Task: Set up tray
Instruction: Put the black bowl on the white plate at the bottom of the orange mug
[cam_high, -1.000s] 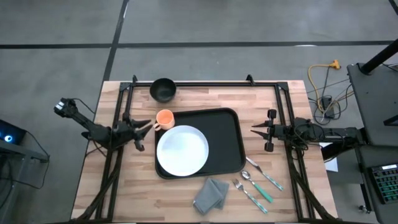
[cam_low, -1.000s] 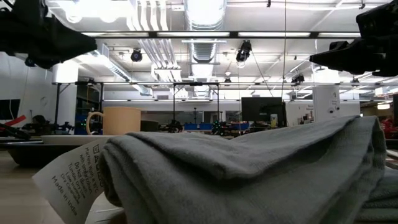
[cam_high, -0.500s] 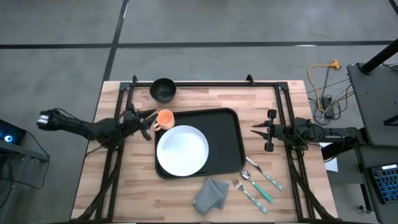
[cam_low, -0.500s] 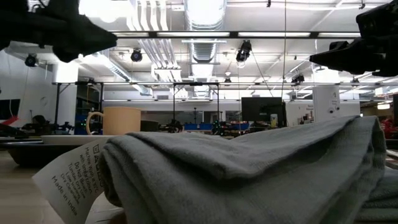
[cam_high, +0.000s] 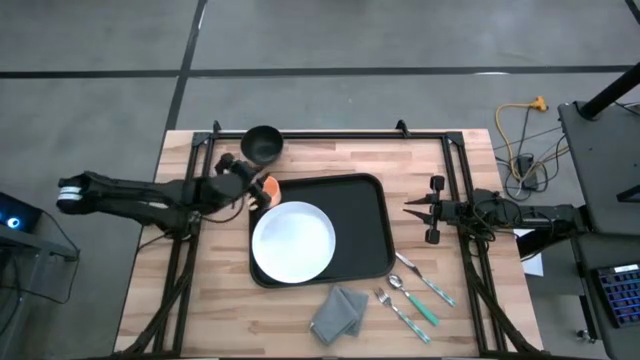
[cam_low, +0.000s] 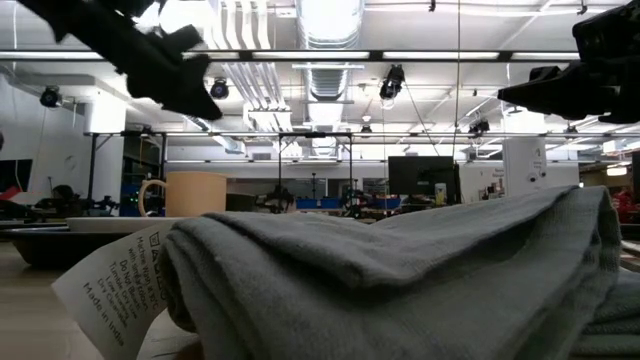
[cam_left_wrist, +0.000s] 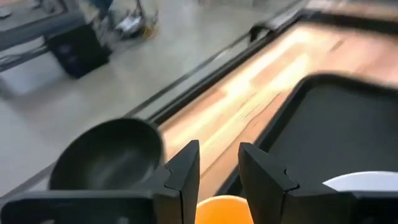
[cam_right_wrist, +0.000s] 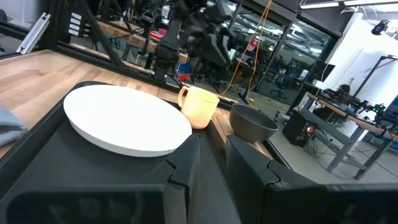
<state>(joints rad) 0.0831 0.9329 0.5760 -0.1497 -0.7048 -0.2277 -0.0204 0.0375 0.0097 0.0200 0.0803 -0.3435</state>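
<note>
The black tray (cam_high: 365, 225) lies mid-table with a round white plate (cam_high: 293, 242) on its left part. An orange cup (cam_high: 270, 187) stands upright at the tray's far left corner. My left gripper (cam_high: 252, 184) hovers above the cup and slants down. It is open, and the cup's rim (cam_left_wrist: 224, 208) shows below the gap between its fingers (cam_left_wrist: 219, 171). In the low view it hangs well above the cup (cam_low: 195, 195). My right gripper (cam_high: 408, 208) waits open and level off the tray's right edge, also seen as my right gripper (cam_right_wrist: 211, 165) in its wrist view.
A black bowl (cam_high: 262, 143) stands on the wood near the far edge, just beyond the cup. A folded grey napkin (cam_high: 340, 312) and several pieces of cutlery (cam_high: 415, 295) lie near the front edge, right of centre. Black frame rails (cam_high: 190, 200) run along the table's sides.
My left gripper has swung toward the table's far edge and right, from beside the tray's left edge to above the orange cup, and has tipped to point slanting down. Its fingers keep the same gap. The cup, plate and tray have stayed put.
</note>
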